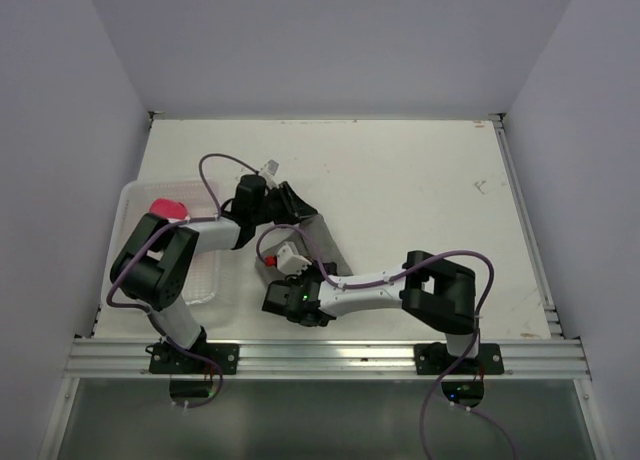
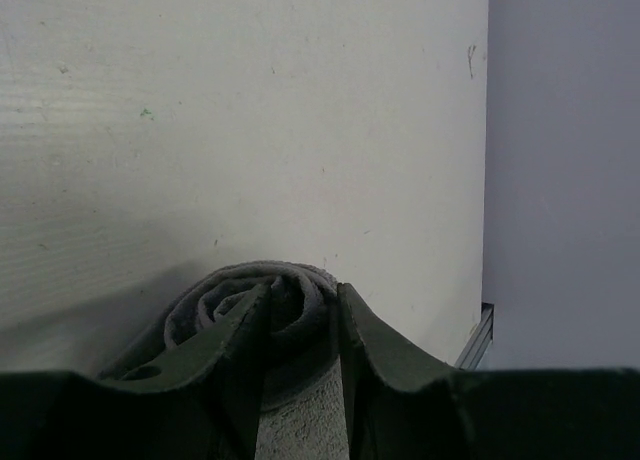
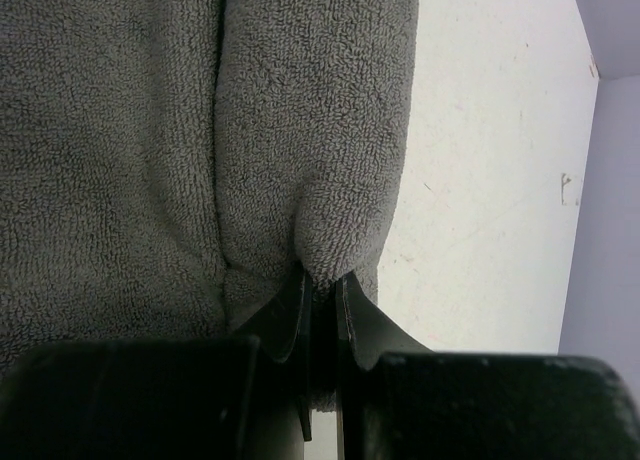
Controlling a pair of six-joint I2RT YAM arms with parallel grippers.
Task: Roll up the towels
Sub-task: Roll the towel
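Towel (image 2: 292, 284) grey, fuzzy, one end spiral-rolled

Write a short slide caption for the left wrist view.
Left hand pinching the rolled end of the grey towel on the white table.

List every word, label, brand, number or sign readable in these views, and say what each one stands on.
No text can be read in any view.
The grey towel, pink towel, white basket and table carry no lettering.
The dark marks on the table look like scuffs, not writing.
Any labels on the arms are too small to make out.
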